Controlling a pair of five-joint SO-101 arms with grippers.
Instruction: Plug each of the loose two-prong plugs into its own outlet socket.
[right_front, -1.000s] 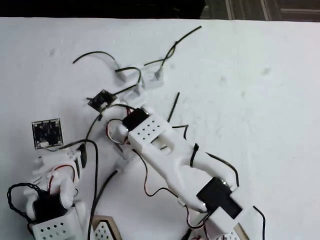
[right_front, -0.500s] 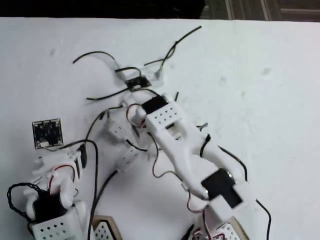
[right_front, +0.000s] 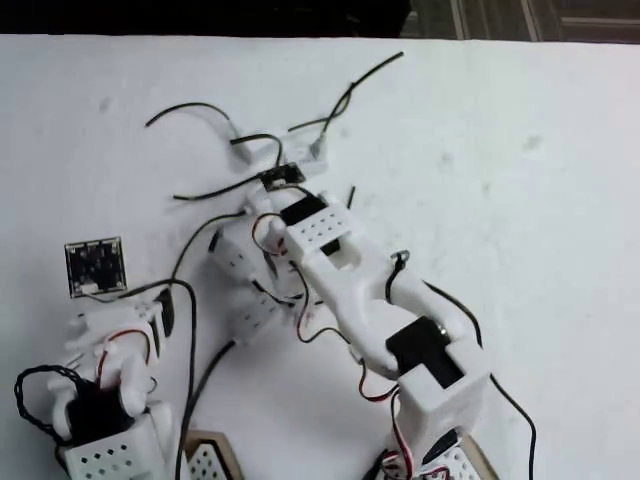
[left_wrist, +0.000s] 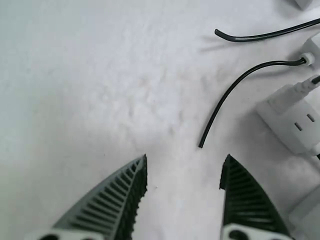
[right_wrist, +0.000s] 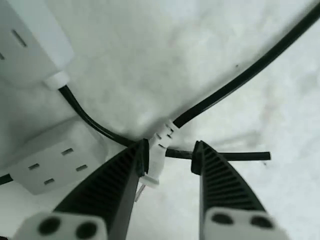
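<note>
My right gripper (right_wrist: 171, 145) is open, and a small white two-prong plug (right_wrist: 156, 156) on a black cord lies between its fingers, against one of them. Two white outlet sockets (right_wrist: 49, 166) (right_wrist: 31, 31) lie close beside it. From above, the right gripper (right_front: 279, 180) sits at the table's middle, just short of two more loose plugs (right_front: 318, 150) (right_front: 243, 150) on black cords. Sockets (right_front: 235, 258) (right_front: 260, 312) lie beside the right arm. My left gripper (left_wrist: 185, 160) hangs open over bare table, with a socket (left_wrist: 292, 120) off to one side.
Loose black cords (right_front: 190, 108) (right_front: 350, 90) curl across the far middle of the white table (right_front: 520, 200). The left arm (right_front: 110, 345) is folded at the near left corner. A cord end (left_wrist: 220, 112) lies ahead of the left gripper. The table's right half is bare.
The right arm swung away from the left-centre toward the far plugs, then stayed about there. The sockets beside it came out from under it. The left arm kept still.
</note>
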